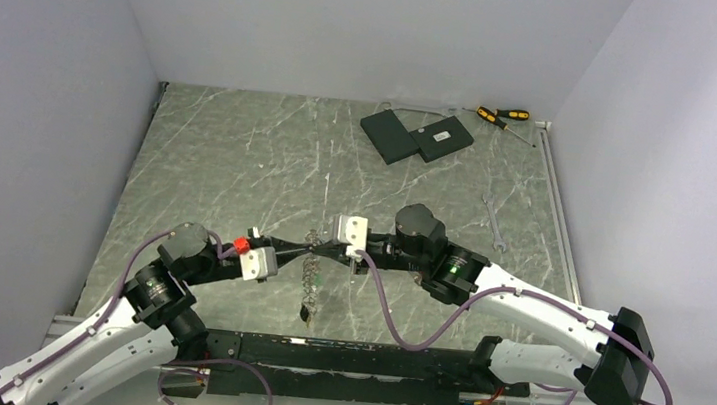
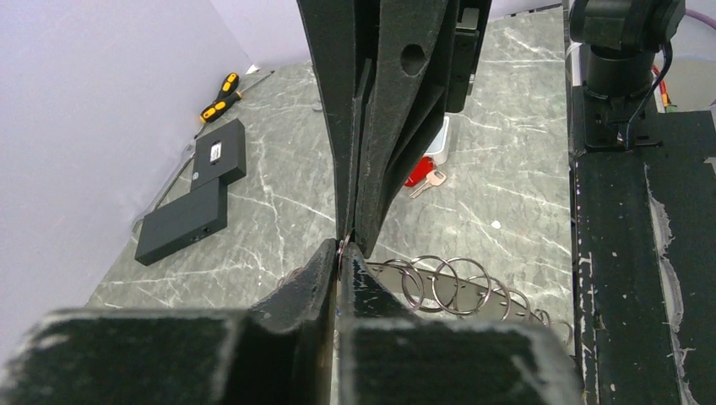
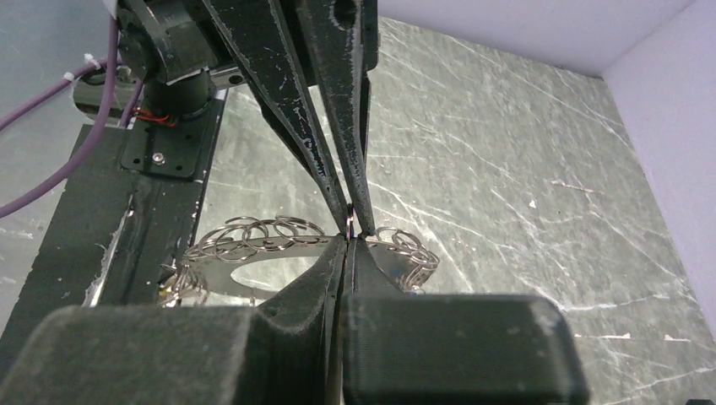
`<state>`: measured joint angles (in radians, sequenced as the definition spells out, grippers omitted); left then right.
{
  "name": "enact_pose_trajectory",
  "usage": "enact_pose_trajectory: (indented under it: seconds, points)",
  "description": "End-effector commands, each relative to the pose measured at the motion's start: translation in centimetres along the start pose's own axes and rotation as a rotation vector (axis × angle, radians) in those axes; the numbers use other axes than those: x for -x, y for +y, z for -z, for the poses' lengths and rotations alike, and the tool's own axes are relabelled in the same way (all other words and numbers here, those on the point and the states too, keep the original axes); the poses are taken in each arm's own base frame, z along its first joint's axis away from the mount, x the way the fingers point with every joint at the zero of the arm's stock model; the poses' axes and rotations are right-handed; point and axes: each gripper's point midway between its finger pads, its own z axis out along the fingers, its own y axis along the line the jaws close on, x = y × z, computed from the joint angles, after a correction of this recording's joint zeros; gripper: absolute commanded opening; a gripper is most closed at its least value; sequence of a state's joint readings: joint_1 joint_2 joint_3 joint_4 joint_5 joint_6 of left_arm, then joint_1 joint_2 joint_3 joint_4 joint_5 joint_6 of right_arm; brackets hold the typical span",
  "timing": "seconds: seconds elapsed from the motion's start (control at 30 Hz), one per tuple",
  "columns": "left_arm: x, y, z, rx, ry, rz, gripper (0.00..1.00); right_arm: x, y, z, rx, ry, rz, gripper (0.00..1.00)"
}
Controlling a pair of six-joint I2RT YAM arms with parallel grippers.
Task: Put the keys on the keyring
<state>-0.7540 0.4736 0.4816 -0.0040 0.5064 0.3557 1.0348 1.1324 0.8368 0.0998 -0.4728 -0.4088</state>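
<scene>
Both arms are meeting tip to tip at mid-frame, the left jaws and the right jaws each pinching shut on the keyring [image 1: 309, 270], which is hanging between them. I reckon any uneven tug is risking twisting it loose and dropping it, while a red-headed key [image 2: 420, 177] is lying unthreaded on the counter. Pale walls are boxing in the grey marbled counter [image 1: 239, 150], with black slabs [image 1: 412, 136] and screwdrivers [image 1: 502, 117] sitting at upper right.
</scene>
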Motion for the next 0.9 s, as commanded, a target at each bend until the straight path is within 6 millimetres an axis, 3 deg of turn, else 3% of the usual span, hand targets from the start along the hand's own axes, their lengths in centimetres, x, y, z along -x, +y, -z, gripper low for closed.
enact_pose_trajectory:
  seconds: [0.0, 0.13, 0.23, 0.37, 0.6, 0.87]
  points:
    - [2.9, 0.1, 0.0, -0.018, -0.103, -0.072, 0.22, 3.6, -1.6, 0.3, -0.051, -0.100, 0.084, 0.00]
    - [2.6, -0.4, 0.2, -0.039, -0.086, -0.063, 0.74, 2.5, -2.4, 0.8, -0.109, -0.051, 0.116, 0.00]
    - [2.2, -0.5, 0.3, -0.042, -0.073, -0.067, 0.87, 1.6, -3.1, 1.4, -0.154, -0.016, 0.141, 0.00]
    - [2.1, -0.3, 0.5, -0.018, -0.075, -0.068, 0.90, 1.1, -3.8, 2.2, -0.208, 0.012, 0.174, 0.00]
    - [2.0, -0.3, 0.6, -0.011, -0.084, -0.063, 0.87, 0.8, -5.8, 3.2, -0.338, 0.033, 0.196, 0.00]
    - [1.7, -0.9, -0.5, -0.059, -0.087, 0.007, 0.77, 0.7, -10.8, 6.5, -0.674, 0.076, 0.173, 0.00]
